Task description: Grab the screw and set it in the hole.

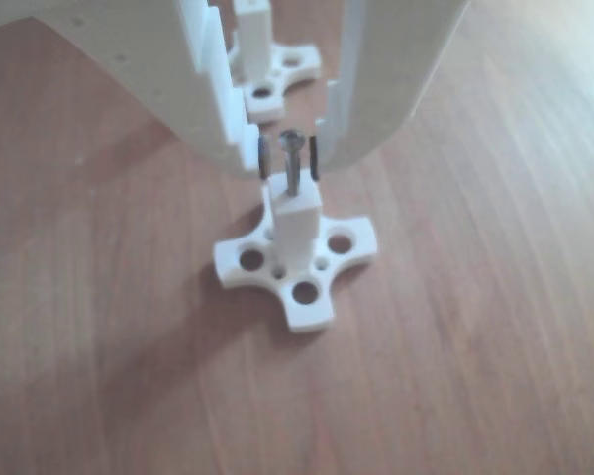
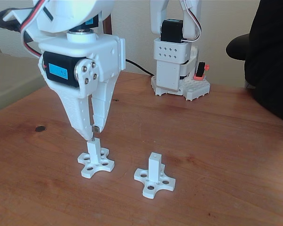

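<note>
The wooden bench point(image 2: 217, 155) fills the lower part of the fixed view. On it stand a second arm's base point(image 2: 177, 66) at upper centre and two white posts with cross-shaped bases. The arm's gripper point(image 2: 94, 132) hangs at left of centre in that frame, directly above the left post point(image 2: 95, 157). The other post point(image 2: 154, 176) stands free to the lower right, untouched, its top hole open.

In the other view the gripper point(image 1: 290, 156) comes down from the top edge. Its two fingertips stand a little apart on either side of the screw point(image 1: 292, 163). They are not pinching the head, as thin gaps seem to show; whether they are still to close on it or have just let go, I cannot tell.

The screw stands upright at centre frame, its shank running down into the top face of the near post point(image 1: 297, 233), where the hole point(image 1: 293, 197) lies.

By the look of it, the grab and the carry are still to come and the tip still sits in the near post. What seems left is to close on the screw, lift it out, carry it to the other post's open hole, set it in and release.
</note>
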Motion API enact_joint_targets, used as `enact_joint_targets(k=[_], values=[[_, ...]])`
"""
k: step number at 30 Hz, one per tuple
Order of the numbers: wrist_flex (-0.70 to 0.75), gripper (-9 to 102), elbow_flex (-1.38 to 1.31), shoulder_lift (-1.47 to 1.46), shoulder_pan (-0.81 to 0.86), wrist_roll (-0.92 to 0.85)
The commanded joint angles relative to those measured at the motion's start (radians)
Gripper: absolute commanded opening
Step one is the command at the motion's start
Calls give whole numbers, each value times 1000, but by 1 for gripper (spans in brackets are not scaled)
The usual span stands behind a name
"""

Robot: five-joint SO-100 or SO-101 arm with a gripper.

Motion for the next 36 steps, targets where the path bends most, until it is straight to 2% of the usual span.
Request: enact_joint_targets(k=[1,27,36], values=[[-15,4,-83,14,-3,5],[-26,1,-107,2,6,0],[-28,-4,-107,6,8,-8]])
